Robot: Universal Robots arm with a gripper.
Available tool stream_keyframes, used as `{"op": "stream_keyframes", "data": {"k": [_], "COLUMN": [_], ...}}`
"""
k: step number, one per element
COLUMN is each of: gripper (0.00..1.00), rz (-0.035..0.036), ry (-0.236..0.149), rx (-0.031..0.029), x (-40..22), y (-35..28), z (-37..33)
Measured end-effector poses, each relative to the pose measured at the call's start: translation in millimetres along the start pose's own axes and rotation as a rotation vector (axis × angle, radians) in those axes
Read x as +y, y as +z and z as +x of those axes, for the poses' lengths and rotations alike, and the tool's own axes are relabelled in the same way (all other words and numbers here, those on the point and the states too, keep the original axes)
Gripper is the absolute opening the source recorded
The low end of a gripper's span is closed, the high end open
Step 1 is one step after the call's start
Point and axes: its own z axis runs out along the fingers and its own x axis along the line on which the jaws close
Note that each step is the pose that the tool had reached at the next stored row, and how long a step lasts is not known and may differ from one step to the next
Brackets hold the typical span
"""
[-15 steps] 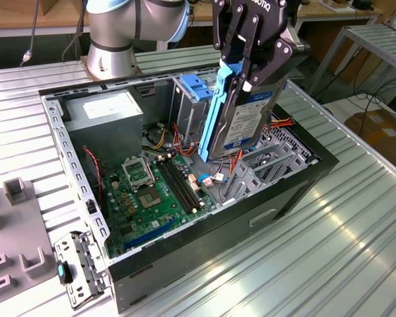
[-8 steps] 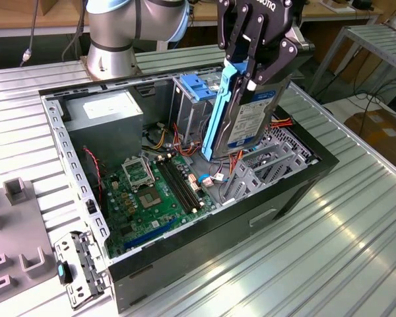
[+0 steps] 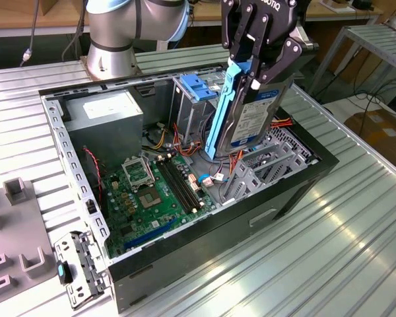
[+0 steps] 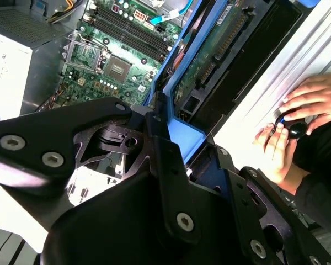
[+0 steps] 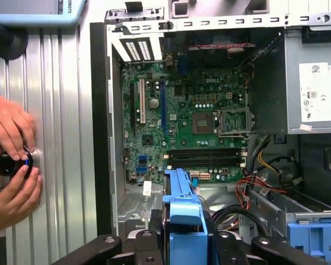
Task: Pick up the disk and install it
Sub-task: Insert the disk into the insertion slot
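Gripper [image 3: 256, 78]: clamped on the disk [image 3: 256, 122], fingers pressing its upper end from both sides.

Position: the disk hangs on edge, somewhat tilted, above the open computer case [image 3: 204, 241]. It sits over the grey drive cage [image 3: 264, 168] and touches neither the cage nor the table [image 3: 343, 218].

Progress: pick-up judged complete, since the disk is carried clear of every surface. Installation is not yet done, as the disk is seated in no bay.

Condition of the disk: silver metal body, white label with a blue top band facing the exterior view's right. A blue rail [image 3: 219, 115] runs down the side toward the exterior view's left. In the second wrist view, the green circuit face [image 4: 215, 49] shows. No damage is visible.

Surroundings: motherboard [image 3: 152, 191] and power supply [image 3: 109, 119] lie inside the case. In the first wrist view, a person's hands [image 5: 11, 160] rest on a black knob [image 5: 8, 164] beside the case.
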Motion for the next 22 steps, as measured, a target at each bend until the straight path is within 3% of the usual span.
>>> {"op": "stream_keyframes", "data": {"k": [22], "gripper": [0.37], "rz": [0.0000], "ry": [0.000], "rx": [0.0000], "x": [-9.1], "y": [-0.1], "z": [-0.4]}}
